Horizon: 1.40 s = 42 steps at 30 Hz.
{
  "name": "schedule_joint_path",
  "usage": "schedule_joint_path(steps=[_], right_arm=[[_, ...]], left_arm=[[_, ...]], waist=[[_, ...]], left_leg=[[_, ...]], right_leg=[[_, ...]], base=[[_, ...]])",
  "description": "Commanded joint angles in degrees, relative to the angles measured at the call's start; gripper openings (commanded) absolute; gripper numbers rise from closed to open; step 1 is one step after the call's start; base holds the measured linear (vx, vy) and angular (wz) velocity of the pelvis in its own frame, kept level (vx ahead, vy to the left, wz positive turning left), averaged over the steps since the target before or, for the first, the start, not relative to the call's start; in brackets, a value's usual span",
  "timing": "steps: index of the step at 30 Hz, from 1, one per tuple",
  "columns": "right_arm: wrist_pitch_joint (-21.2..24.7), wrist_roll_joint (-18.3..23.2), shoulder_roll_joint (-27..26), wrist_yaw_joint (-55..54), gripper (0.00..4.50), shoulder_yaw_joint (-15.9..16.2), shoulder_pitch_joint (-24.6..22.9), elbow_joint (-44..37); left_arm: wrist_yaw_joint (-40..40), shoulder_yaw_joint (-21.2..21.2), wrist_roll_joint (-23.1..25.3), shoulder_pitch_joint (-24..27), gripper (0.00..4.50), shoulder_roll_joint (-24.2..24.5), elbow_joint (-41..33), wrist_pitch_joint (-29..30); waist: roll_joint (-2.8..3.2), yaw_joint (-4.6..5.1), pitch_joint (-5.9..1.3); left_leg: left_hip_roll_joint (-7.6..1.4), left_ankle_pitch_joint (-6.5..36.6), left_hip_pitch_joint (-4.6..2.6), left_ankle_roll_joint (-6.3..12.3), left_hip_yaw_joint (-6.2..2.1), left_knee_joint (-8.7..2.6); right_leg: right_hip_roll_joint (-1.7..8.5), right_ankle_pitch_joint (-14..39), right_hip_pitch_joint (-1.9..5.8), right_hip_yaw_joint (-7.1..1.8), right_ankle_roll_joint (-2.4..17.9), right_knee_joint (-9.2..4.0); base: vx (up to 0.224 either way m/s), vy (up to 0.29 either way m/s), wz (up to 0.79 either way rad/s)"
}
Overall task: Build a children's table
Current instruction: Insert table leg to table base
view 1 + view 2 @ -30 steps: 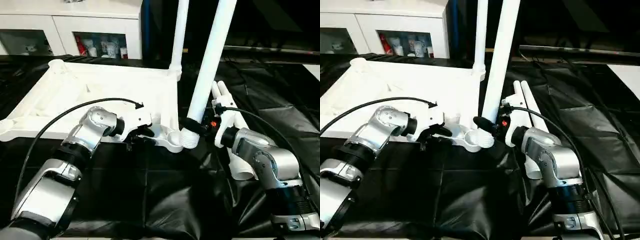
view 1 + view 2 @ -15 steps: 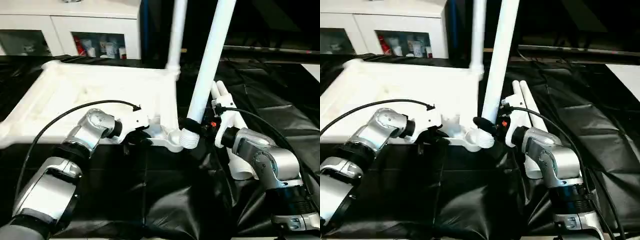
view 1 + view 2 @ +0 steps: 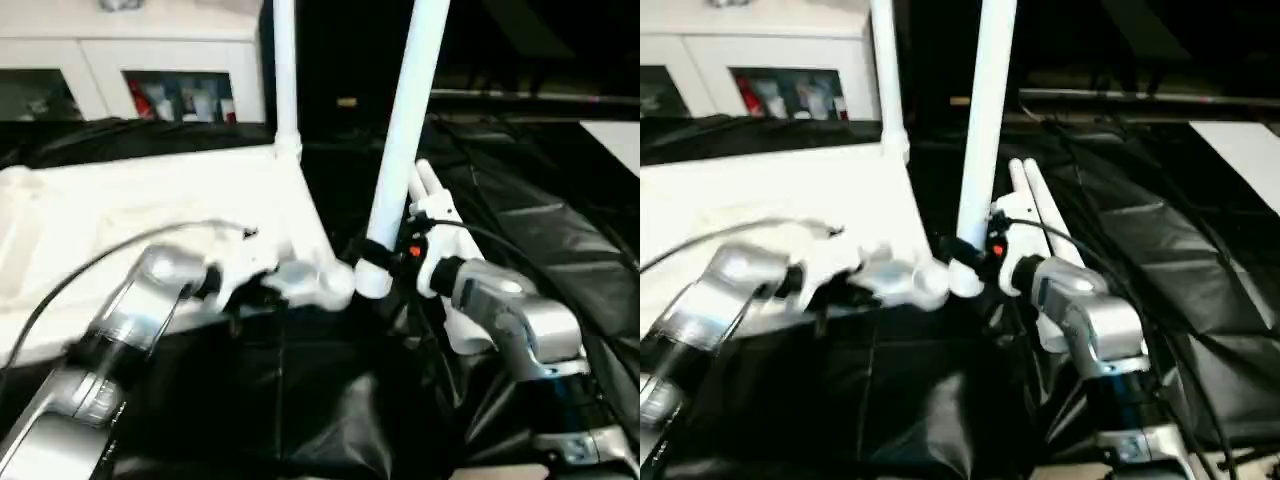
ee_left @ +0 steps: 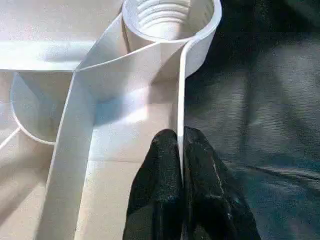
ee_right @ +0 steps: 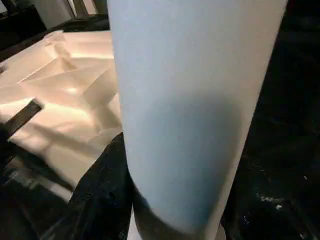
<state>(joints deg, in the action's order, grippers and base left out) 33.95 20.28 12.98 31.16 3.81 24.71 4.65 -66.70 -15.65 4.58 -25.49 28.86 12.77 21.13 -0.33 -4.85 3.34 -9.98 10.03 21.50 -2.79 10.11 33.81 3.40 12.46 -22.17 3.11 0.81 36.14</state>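
Since a second ago, my left gripper (image 4: 181,150) has closed on the top's rim (image 4: 181,95) and pulled the top (image 3: 150,200) toward my left.

My right gripper (image 3: 375,262) grips the leg (image 3: 405,130) near its flared end, just beside the near corner socket (image 4: 172,15); a second leg (image 3: 284,70) stands in the far socket, two more lie on the black cloth (image 3: 560,230). I judge I should hold the top steady, centre the leg over the socket, then twist it in.

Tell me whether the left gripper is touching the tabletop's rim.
Touching. The left wrist view shows the left gripper pinching the tabletop's thin rim wall between both black fingers.
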Motion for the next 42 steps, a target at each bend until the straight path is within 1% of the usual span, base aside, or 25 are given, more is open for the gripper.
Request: schedule_joint_path(steps=[1, 2, 3, 4, 6, 7, 8, 9, 11, 13, 14, 17, 21, 22, 23, 24, 26, 27, 30, 31, 32, 34, 35, 38, 42], right_arm=[[-3.2, -1.2, 0.0, -0.3, 1.9, -0.2, 0.6, 0.3], [-3.9, -1.7, 0.1, -0.4, 1.9, 0.0, 0.6, 0.7], [-8.6, -3.7, 0.4, 0.4, 1.9, 1.1, 0.3, 1.7], [-11.5, -4.6, 0.5, 1.1, 1.9, 1.7, 0.0, 2.1], [-13.0, -6.0, 1.3, 1.9, 1.9, 3.0, -0.4, 2.7], [-12.2, -5.4, 1.0, 1.8, 1.9, 2.4, -0.4, 3.0], [-12.0, -5.2, 0.8, 1.7, 1.9, 2.3, -0.4, 3.0], [-11.9, -4.8, 0.5, 1.6, 1.9, 1.7, -0.3, 3.2], [-11.9, -4.4, 0.3, 1.4, 1.9, 1.1, -0.1, 3.5], [-12.0, -4.2, 0.3, 1.5, 1.9, 0.8, -0.1, 3.7], [-13.1, -4.2, 0.1, 2.0, 1.9, 0.8, -0.1, 4.3], [-13.4, -3.9, 0.0, 2.4, 1.9, 0.7, -0.4, 4.4], [-13.3, -3.9, -0.2, 2.5, 1.9, 0.7, -0.5, 4.3], [-13.2, -3.9, -0.3, 2.5, 1.9, 0.6, -0.6, 4.2], [-13.2, -3.8, -0.3, 2.6, 1.9, 0.6, -0.7, 4.1], [-13.3, -3.8, -0.4, 2.6, 1.9, 0.5, -0.7, 4.1], [-13.3, -3.7, -0.4, 2.6, 1.9, 0.5, -0.9, 4.0], [-13.3, -3.7, -0.4, 2.6, 1.9, 0.5, -0.9, 4.0], [-13.3, -3.6, -0.4, 2.7, 1.9, 0.6, -0.9, 4.0], [-13.2, -3.5, -0.5, 2.8, 1.9, 0.6, -0.8, 4.0], [-13.2, -3.5, -0.5, 2.8, 1.9, 0.6, -0.8, 4.0], [-12.9, -3.4, -0.6, 3.1, 1.9, 0.4, -0.7, 3.9], [-12.8, -3.3, -0.7, 3.2, 1.9, 0.4, -0.6, 3.9], [-12.3, -3.1, -0.5, 3.8, 1.9, 0.5, -0.5, 3.8], [-11.7, -2.7, -0.2, 4.6, 1.9, 0.6, -0.3, 3.6]], left_arm=[[2.1, -0.2, -0.6, 1.8, 0.0, -0.6, -3.3, 1.6], [2.6, -0.1, -0.5, 2.0, 0.0, -0.9, -3.6, 1.2], [4.2, 0.3, -0.4, 2.5, 0.0, -1.6, -3.6, -1.0], [5.0, 0.4, -0.3, 2.9, 0.0, -1.9, -4.0, -1.9], [7.5, 0.1, 1.5, 3.0, 0.0, -2.1, -2.9, -5.9], [7.9, -0.3, 2.1, 3.0, 0.0, -1.9, -2.5, -7.5], [7.9, -0.4, 2.2, 3.1, 0.0, -1.8, -2.6, -7.7], [7.8, -0.2, 1.6, 3.2, 0.29, -1.9, -2.9, -6.7], [6.7, 0.3, -0.2, 3.5, 0.58, -2.2, -4.6, -3.3], [5.5, 0.3, -1.1, 3.5, 0.67, -2.0, -5.8, -1.4], [5.8, -0.2, -0.8, 3.5, 0.72, -1.7, -5.9, -1.4], [5.9, -0.7, -0.1, 2.7, 0.74, -1.4, -4.7, -1.7], [5.7, -1.1, 0.3, 2.1, 0.74, -1.2, -3.9, -2.2], [5.7, -1.4, 0.6, 1.8, 0.74, -1.0, -3.6, -2.6], [5.7, -1.6, 0.5, 1.7, 0.74, -0.9, -3.5, -2.1], [5.9, -1.5, 0.1, 1.4, 0.74, -1.0, -3.4, -1.2], [6.2, -0.9, -0.6, 1.3, 0.74, -1.5, -3.2, -0.3], [6.2, -0.9, -0.6, 1.3, 0.74, -1.5, -3.2, -0.3], [6.8, -0.5, -0.9, 0.5, 0.74, -2.0, -2.3, 0.1], [7.0, -0.7, -0.7, 0.0, 0.56, -2.1, -1.2, -0.1], [7.0, -0.7, -0.7, 0.0, 0.56, -2.1, -1.2, -0.1], [7.2, -0.7, -1.0, -0.5, 0.35, -2.3, 0.0, -0.2], [7.2, -0.7, -1.1, -0.6, 0.35, -2.4, 0.1, 0.0], [6.5, -1.2, -1.2, -0.8, 0.04, -2.1, 0.3, 0.1], [5.9, -1.8, -0.8, -0.9, 0.01, -1.8, 0.9, -0.2]], waist=[[-0.09, -0.22, -3.5], [-0.44, -0.39, -3.44], [-0.73, -0.5, -3.45], [-0.63, -0.59, -3.39], [-0.79, -0.59, -3.41], [-0.82, -0.56, -3.39], [-0.76, -0.6, -3.46], [-0.82, -0.5, -3.47], [-0.87, -0.41, -3.43], [-0.86, -0.51, -3.51], [-0.8, -0.46, -3.53], [-0.81, -0.37, -3.56], [-0.8, -0.41, -3.57], [-0.56, -0.4, -3.55], [-0.37, -0.42, -3.61], [-0.46, -0.38, -3.61], [-0.37, -0.38, -3.63], [-0.45, -0.35, -3.6], [-0.43, -0.44, -3.67], [-0.39, -0.47, -3.69], [-0.39, -0.47, -3.69], [-0.45, -0.45, -3.66], [-0.44, -0.45, -3.68], [-0.44, -0.45, -3.67], [-0.38, -0.42, -3.78]], left_leg=[[-3.7, 9.5, -1.09, -0.07, -1.08, -4.11], [-3.51, 9.8, -1.04, -0.1, -1.01, -4.11], [-3.45, 9.7, -1.13, -0.16, -0.93, -4.11], [-3.42, 10.0, -1.04, -0.46, -0.95, -4.09], [-3.42, 10.2, -0.96, -0.46, -1.08, -4.16], [-3.37, 10.2, -1.01, -0.25, -1.1, -4.2], [-3.4, 10.2, -1.08, -0.23, -1.11, -4.18], [-3.41, 10.0, -1.08, -0.23, -1.11, -4.19], [-3.37, 9.8, -1.02, -0.23, -1.12, -4.19], [-3.34, 9.1, -1.01, -0.17, -1.09, -4.11], [-3.37, 8.9, -1.0, -0.08, -1.08, -4.07], [-3.25, 8.4, -0.93, 0.2, -1.07, -4.01], [-3.26, 8.2, -0.95, 0.39, -1.06, -3.96], [-3.24, 8.7, -1.05, 0.22, -1.05, -3.96], [-3.25, 9.1, -1.03, -0.03, -1.15, -4.0], [-3.26, 9.1, -1.04, -0.1, -1.14, -4.02], [-3.26, 9.3, -1.1, -0.45, -1.13, -4.0], [-3.25, 9.4, -1.01, -0.46, -1.16, -4.02], [-3.23, 9.0, -1.11, -0.35, -1.09, -3.92], [-3.26, 8.9, -1.07, -0.34, -1.12, -3.93], [-3.23, 8.8, -1.08, -0.31, -1.12, -3.91], [-3.16, 9.2, -1.06, -0.36, -1.12, -3.93], [-3.21, 9.4, -1.07, -0.4, -1.15, -3.93], [-3.28, 9.4, -1.07, -0.41, -1.17, -3.96], [-3.26, 8.3, -0.99, -0.03, -1.17, -3.85]], right_leg=[[5.46, 7.2, 2.2, -3.14, 12.9, -4.19], [5.37, 8.3, 2.19, -3.15, 12.3, -4.37], [5.36, 8.9, 2.13, -3.19, 11.8, -4.51], [5.39, 9.4, 2.04, -3.2, 11.3, -4.61], [5.32, 9.2, 2.17, -3.18, 10.6, -4.62], [5.21, 9.1, 2.19, -3.23, 10.3, -4.64], [5.27, 8.9, 2.16, -3.23, 10.3, -4.58], [5.21, 8.3, 2.17, -3.21, 10.5, -4.47], [5.15, 7.7, 2.15, -3.18, 10.8, -4.39], [5.24, 6.7, 2.23, -3.17, 11.5, -4.21], [5.16, 5.9, 2.17, -3.16, 11.7, -4.19], [5.04, 4.7, 2.33, -3.14, 11.8, -4.1], [5.05, 4.2, 2.37, -3.12, 12.0, -4.07], [4.98, 4.6, 2.26, -3.15, 11.8, -4.19], [5.03, 4.8, 2.36, -3.13, 11.8, -4.07], [4.99, 4.6, 2.36, -3.13, 11.8, -4.11], [5.0, 4.3, 2.35, -3.11, 12.1, -4.05], [5.0, 4.2, 2.42, -3.1, 12.1, -4.04], [5.0, 3.5, 2.41, -3.13, 12.4, -4.02], [5.05, 3.4, 2.47, -3.12, 12.4, -4.01], [5.01, 3.3, 2.44, -3.12, 12.4, -4.01], [5.03, 3.7, 2.49, -3.1, 12.4, -4.07], [5.1, 3.9, 2.52, -3.1, 12.4, -4.08], [5.13, 4.2, 2.5, -3.11, 12.4, -4.1], [5.06, 2.4, 2.57, -3.09, 12.6, -3.9]], base=[[0.0, 0.0, 0.0], [0.0, 0.0, 0.0], [0.0, 0.0, 0.0], [0.0, 0.0, 0.0], [0.0, 0.0, 0.0], [0.0, 0.0, 0.0], [0.0, 0.0, 0.0], [0.0, 0.0, 0.0], [0.0, 0.0, 0.0], [0.0, 0.0, 0.0], [0.0, 0.0, 0.0], [0.0, 0.0, 0.0], [0.0, 0.0, 0.0], [0.0, 0.0, 0.0], [0.0, 0.0, 0.0], [0.0, 0.0, 0.0], [0.0, 0.0, 0.0], [0.0, 0.0, 0.0], [0.0, 0.0, 0.0], [0.0, 0.0, 0.0], [0.0, 0.0, 0.0], [0.0, 0.0, 0.0], [0.0, 0.0, 0.0], [0.0, 0.0, 0.0], [0.0, 0.0, 0.0]])
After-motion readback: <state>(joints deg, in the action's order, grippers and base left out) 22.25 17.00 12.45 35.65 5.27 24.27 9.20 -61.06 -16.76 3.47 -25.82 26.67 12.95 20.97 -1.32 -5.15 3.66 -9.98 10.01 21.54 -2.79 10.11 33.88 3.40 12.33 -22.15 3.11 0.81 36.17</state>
